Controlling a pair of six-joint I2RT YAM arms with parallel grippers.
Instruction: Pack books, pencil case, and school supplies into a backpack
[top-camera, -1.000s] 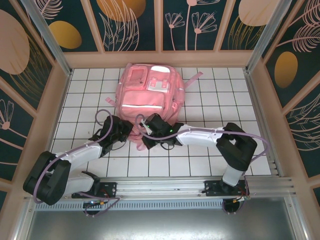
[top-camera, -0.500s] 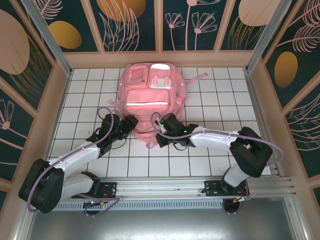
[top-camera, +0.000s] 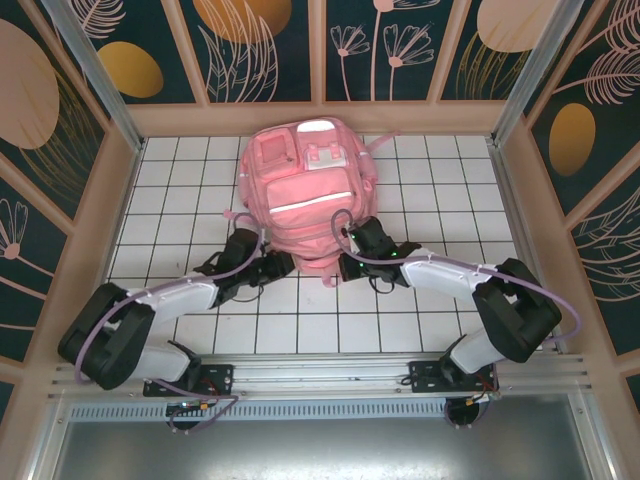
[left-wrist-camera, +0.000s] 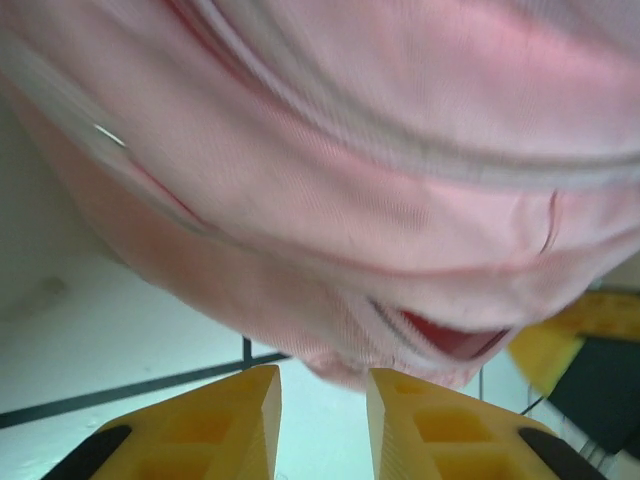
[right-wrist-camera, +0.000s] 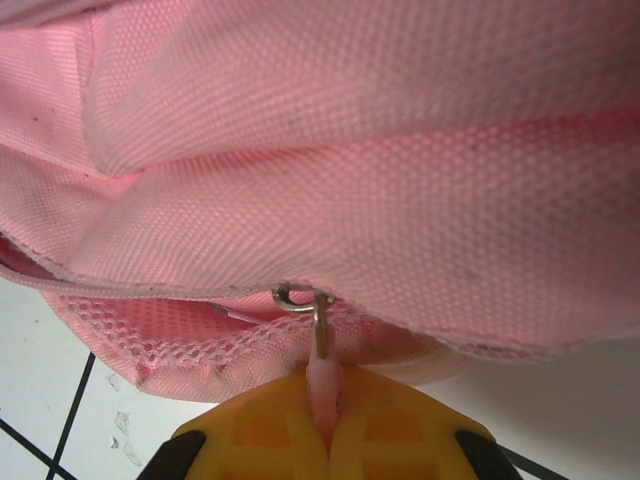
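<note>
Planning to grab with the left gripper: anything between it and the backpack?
Nothing visible. The left gripper sits open just short of the backpack, bare table between. The right gripper pinches its zipper pull.

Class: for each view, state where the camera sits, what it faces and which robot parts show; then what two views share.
Top external: above and behind the bases, looking down at the tiled table, the backpack, the left arm and right arm.
Left wrist: low behind the left gripper, facing the backpack's near edge; jaws apart.
Right wrist: behind the right gripper, facing pink fabric; jaws shut on the zipper pull.
Shared: both wrist views show the backpack's near edge.
</note>
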